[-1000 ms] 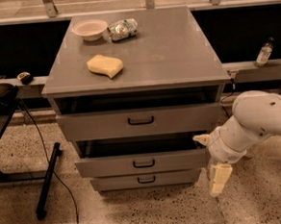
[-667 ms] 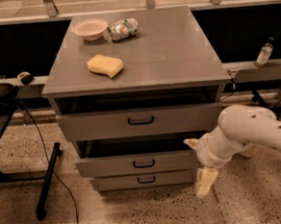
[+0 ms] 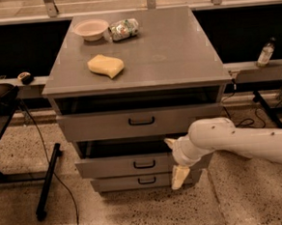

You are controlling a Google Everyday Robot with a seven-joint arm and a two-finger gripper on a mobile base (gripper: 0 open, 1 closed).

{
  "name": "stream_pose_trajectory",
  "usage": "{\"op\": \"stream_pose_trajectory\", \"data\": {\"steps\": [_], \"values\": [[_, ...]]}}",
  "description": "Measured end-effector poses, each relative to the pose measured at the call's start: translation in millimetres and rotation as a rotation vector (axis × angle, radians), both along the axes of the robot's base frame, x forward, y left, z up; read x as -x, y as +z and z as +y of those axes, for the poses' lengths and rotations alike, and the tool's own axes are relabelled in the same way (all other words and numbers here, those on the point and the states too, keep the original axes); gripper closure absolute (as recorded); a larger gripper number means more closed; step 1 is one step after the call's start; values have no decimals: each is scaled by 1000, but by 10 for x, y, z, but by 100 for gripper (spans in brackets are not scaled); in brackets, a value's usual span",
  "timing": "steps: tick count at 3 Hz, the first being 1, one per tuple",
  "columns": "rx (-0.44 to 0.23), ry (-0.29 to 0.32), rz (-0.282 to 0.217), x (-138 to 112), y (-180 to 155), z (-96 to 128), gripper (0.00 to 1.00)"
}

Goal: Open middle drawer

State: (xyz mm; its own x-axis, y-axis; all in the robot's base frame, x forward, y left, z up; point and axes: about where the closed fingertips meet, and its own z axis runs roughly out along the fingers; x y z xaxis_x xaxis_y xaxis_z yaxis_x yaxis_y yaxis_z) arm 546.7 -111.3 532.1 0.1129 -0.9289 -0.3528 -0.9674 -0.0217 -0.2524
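The grey cabinet has three drawers. The middle drawer point(image 3: 120, 166) has a medium-height front with a small black bail handle point(image 3: 144, 164) at its centre. It juts out a little, with a dark gap above it. My gripper point(image 3: 176, 160) is in front of the right part of this drawer front, to the right of the handle. It is open, with one cream fingertip point(image 3: 170, 142) at the drawer's top edge and the other point(image 3: 180, 177) hanging below its bottom edge. It holds nothing.
The top drawer point(image 3: 108, 125) also stands slightly out; the bottom drawer point(image 3: 121, 183) is narrowest. On the cabinet top point(image 3: 175, 54) lie a bowl point(image 3: 91, 29), a crumpled packet point(image 3: 124, 29) and a yellow sponge point(image 3: 106, 66). A black stand point(image 3: 48, 181) is at left, a bottle point(image 3: 265, 52) at right.
My arm has swung left, bringing the gripper from beside the cabinet's right edge onto the right part of the middle drawer front. The drawers have not visibly moved.
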Motion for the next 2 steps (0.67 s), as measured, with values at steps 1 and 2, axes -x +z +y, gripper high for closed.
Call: {"op": "stream_pose_trajectory", "data": {"steps": [1, 2], "values": [[8, -17, 22, -416, -357, 14, 0], [21, -35, 96, -592, -744, -69, 0]]}}
